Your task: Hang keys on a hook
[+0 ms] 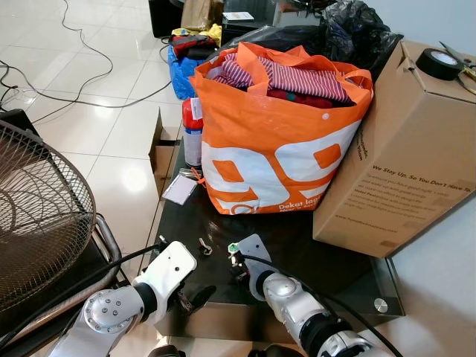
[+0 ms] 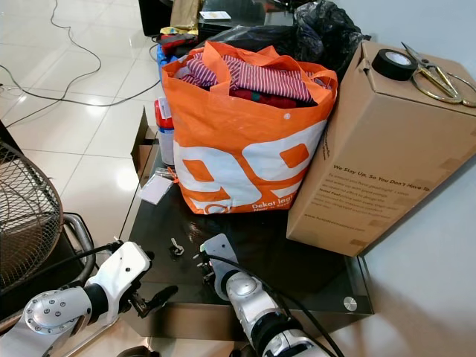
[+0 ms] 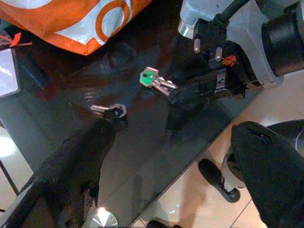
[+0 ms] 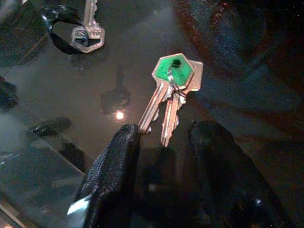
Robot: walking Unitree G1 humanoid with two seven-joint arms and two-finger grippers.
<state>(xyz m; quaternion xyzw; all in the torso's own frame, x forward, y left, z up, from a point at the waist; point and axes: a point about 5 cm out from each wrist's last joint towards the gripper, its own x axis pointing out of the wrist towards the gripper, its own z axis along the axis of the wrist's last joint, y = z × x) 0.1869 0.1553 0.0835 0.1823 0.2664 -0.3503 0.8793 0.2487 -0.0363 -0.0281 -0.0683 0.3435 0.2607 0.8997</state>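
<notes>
A pair of silver keys with a green head [image 4: 173, 71] lies flat on the black glass table [image 1: 349, 286], near its front edge. My right gripper [image 4: 164, 152] is open and low over the glass, and the keys' blade tips lie just between its fingertips. The left wrist view has the same keys [image 3: 151, 78] right in front of that gripper's fingers [image 3: 190, 95]. A single silver key on a black ring [image 3: 111, 109] lies a little to the left. My left gripper [image 1: 193, 297] hangs open at the table's front edge, holding nothing.
A full orange shopping bag [image 1: 275, 141] and a big cardboard box [image 1: 401, 149] with a tape roll [image 1: 439, 63] on top take up the back of the table. A fan [image 1: 37, 216] stands to the left. A bottle [image 1: 193, 134] and a white tag [image 1: 181, 188] sit by the bag.
</notes>
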